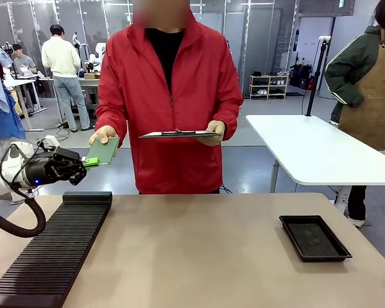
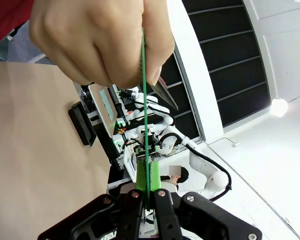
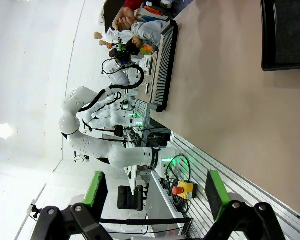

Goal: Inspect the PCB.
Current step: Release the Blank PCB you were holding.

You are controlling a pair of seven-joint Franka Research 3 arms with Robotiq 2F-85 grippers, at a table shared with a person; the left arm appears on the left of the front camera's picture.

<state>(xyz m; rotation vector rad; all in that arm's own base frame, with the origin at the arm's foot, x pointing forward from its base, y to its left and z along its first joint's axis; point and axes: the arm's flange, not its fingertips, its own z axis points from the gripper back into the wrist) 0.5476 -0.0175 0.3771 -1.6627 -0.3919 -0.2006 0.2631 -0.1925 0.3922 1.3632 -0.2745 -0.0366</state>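
Observation:
The PCB (image 1: 103,151) is a dull green thin board held up over the table's far left edge. My left gripper (image 1: 90,162) is shut on its near edge, while a person's hand (image 1: 104,134) grips its far edge. In the left wrist view the PCB (image 2: 145,115) shows edge-on as a thin green line rising from my left gripper (image 2: 148,192) into the person's hand (image 2: 100,40). My right gripper (image 3: 152,192) stands open with nothing between its green-padded fingers (image 3: 213,194).
A long black ribbed rack (image 1: 58,247) lies on the left of the brown table (image 1: 205,256). A black tray (image 1: 314,237) sits at the right. The person in red holds a dark clipboard (image 1: 179,135) in the other hand. A white table (image 1: 314,151) stands behind right.

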